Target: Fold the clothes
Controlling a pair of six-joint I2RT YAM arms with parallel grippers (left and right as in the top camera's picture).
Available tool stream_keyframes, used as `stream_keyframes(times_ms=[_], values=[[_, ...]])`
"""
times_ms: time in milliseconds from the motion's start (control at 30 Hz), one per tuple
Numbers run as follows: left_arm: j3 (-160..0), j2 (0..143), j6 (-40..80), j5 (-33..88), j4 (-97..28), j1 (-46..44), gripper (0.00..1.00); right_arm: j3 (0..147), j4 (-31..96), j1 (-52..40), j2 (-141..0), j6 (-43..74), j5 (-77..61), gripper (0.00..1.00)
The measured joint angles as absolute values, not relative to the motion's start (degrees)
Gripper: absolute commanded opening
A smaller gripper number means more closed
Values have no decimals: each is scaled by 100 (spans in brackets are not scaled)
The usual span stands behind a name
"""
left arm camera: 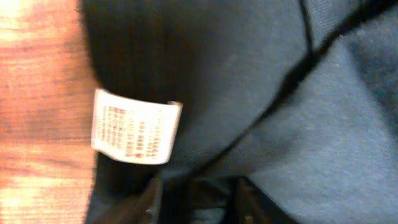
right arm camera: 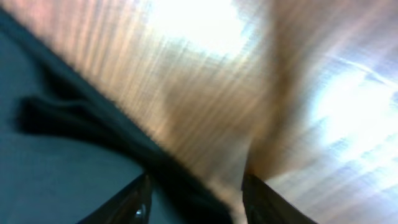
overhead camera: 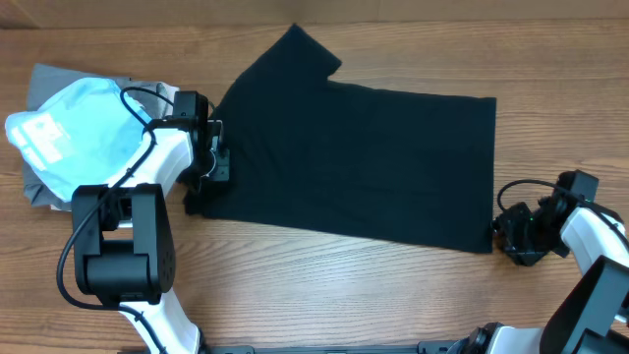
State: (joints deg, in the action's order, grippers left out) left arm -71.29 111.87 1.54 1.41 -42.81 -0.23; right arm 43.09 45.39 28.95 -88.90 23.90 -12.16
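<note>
**Item position.** A plain black short-sleeved T-shirt of soft fabric [overhead camera: 364,162] is laid nearly flat on the wooden worktop [overhead camera: 344,295]. The neck end lies to the left and the hem to the right, and the shirt already appears folded in half lengthwise. A small white printed tag [left arm camera: 135,126] is exposed at the neck edge.

**End effectors.** The left end effector [overhead camera: 218,162] is set at the neck edge. Its fingers [left arm camera: 152,202] stand a narrow gap apart with dark cloth bunched between them. The right end effector [overhead camera: 503,236] is at the lower hem corner, and the hem edge runs between its narrowly spaced fingers [right arm camera: 134,202]. Neither one clamps the cloth, and the right wrist view is blurred.

**Risks.**
- If only one layer or the bare edge is caught, the soft fabric may slip free when it is lifted, and the fold would be left skewed.
- Uneven travel of the two arms could drag the shirt rather than fold it.
- A crumpled light blue garment with white print [overhead camera: 74,133], lying on grey folded garments [overhead camera: 39,84], sits just beside the left arm and could be snagged or displaced.
</note>
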Motion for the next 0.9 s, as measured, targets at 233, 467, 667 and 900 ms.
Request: stream_keyframes(times_ms=[233, 467, 667, 900], values=[[-8058, 11253, 152, 301, -5843, 16, 56, 4720, 5457, 3170, -8886, 2252, -1286, 48], [-9758, 11257, 152, 701, -7314, 14, 60, 5011, 5791, 2849, -8423, 2018, -1597, 12], [-10871, 11257, 152, 985, -8112, 14, 61, 4748, 5094, 2344, -8427, 1964, -1813, 4], [-11260, 11257, 152, 1125, -8361, 14, 61, 3634, 3514, 1789, -8595, 2202, -2036, 4]])
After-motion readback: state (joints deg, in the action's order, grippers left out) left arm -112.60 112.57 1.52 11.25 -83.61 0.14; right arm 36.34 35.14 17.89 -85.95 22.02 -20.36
